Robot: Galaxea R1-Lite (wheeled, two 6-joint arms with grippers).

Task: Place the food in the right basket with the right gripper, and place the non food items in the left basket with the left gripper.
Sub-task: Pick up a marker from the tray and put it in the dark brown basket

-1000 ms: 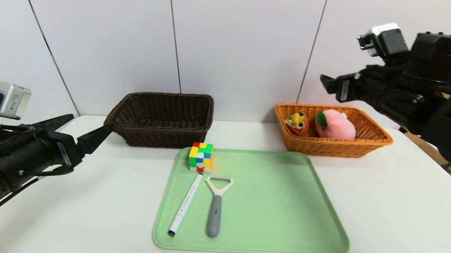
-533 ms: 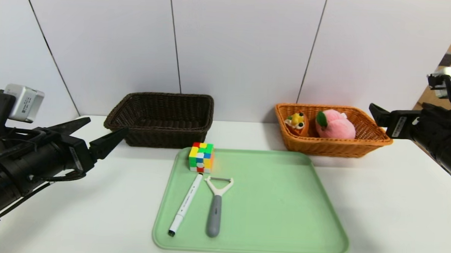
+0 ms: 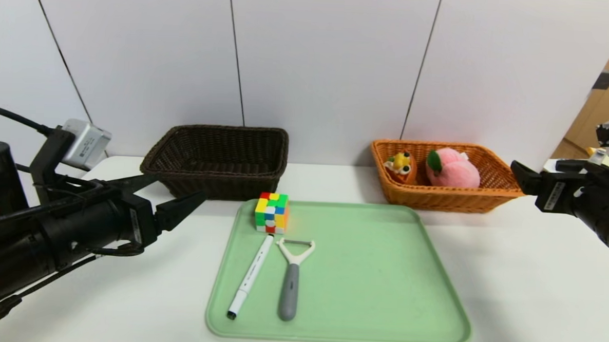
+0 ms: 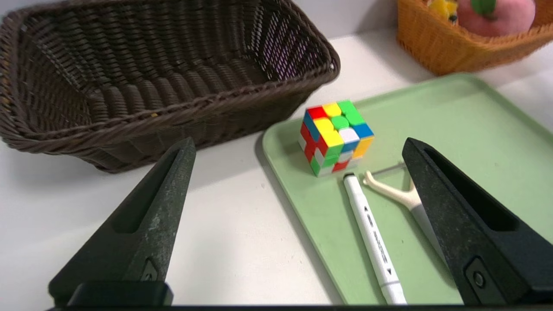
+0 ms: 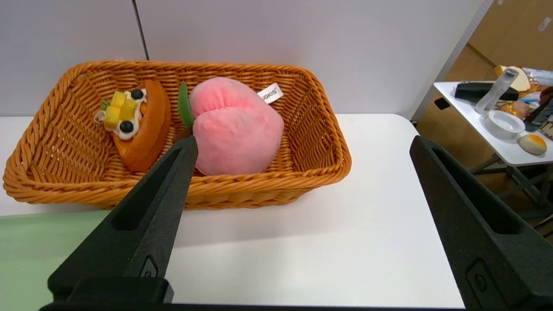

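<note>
The multicoloured puzzle cube (image 3: 271,212) (image 4: 336,137), white marker pen (image 3: 250,276) (image 4: 373,235) and grey-handled peeler (image 3: 291,278) (image 4: 402,194) lie on the left part of the pale green tray (image 3: 372,277). The pink peach (image 3: 452,168) (image 5: 235,127) and the cake slice (image 3: 401,166) (image 5: 138,123) rest inside the orange right basket (image 3: 452,200) (image 5: 173,190). Nothing shows inside the dark left basket (image 3: 217,159) (image 4: 129,86). My left gripper (image 3: 178,187) (image 4: 299,144) hovers open left of the tray, pointing at the cube. My right gripper (image 3: 520,172) (image 5: 303,141) is open and empty, right of the orange basket.
The white table (image 3: 536,279) ends at a wall just behind both baskets. A small side table (image 5: 505,112) with clutter stands off to the right, beyond the table's edge.
My left arm has moved forward and right toward the tray's left edge. My right arm has come down and drawn back to the right, away from the orange basket.
</note>
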